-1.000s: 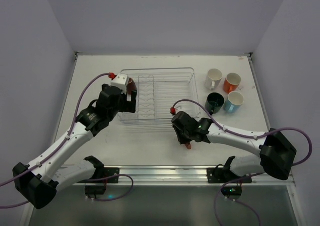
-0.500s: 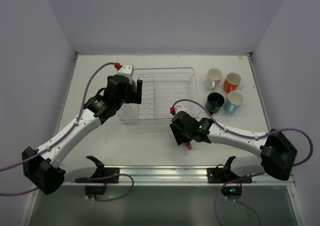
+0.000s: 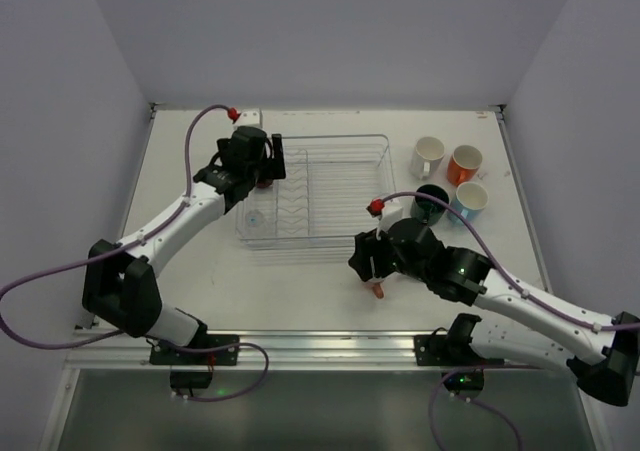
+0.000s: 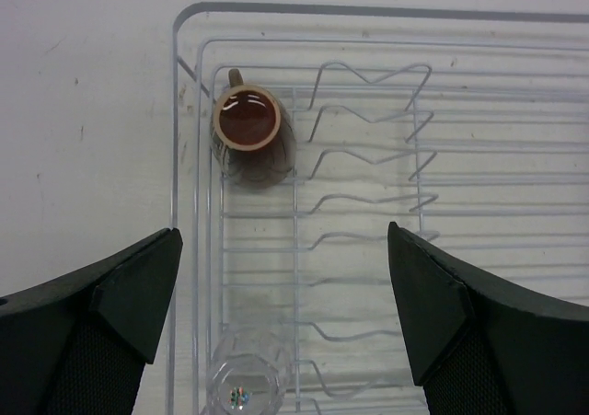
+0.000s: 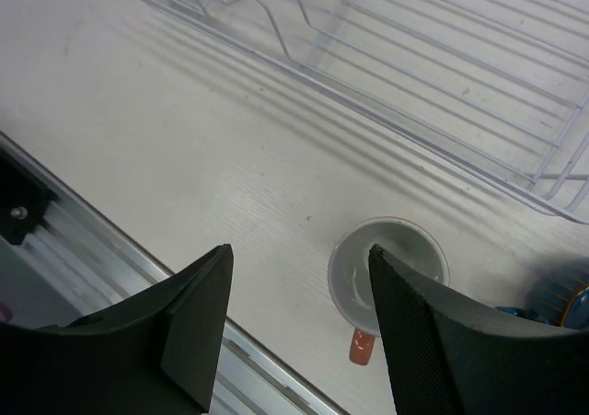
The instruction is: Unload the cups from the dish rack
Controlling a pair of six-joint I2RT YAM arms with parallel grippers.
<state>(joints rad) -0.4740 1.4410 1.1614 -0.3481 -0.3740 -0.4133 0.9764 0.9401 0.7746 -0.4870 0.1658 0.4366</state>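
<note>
Where the left claw [image 4: 283, 233] hangs over the dish rack [image 4: 184, 84], two cups are seen inside the rack. A small brown cup [image 4: 247, 125] is stood mouth down ahead of the claw and a little to its left, in the far corner of the rack. A clear cup [image 4: 244, 392] is found closer in, low under the claw's left finger, by the same wall. The two fingers are spread wide apart and no cup is gripped by them. The left arm is stretched far out from its base, and the claw is pointed down over the left end of the rack.

The right claw [image 5: 299, 249] is opened too, with no cup gripped. A small pale cup [image 5: 388, 263] with an orange handle is set on the table [image 5: 184, 139] just below it, seen between the two fingers and nearer the right one. Whether that finger touches the cup cannot be told. The near edge of the rack is found just ahead of this claw. The right arm is reached across the table, with the claw tilted down.

Ahead and to the right of the right claw, four mugs are grouped close together on the table: a white mug [image 3: 427, 156], an orange mug [image 3: 463, 164], a dark teal mug [image 3: 430, 204] and a light blue mug [image 3: 467, 201].
</note>
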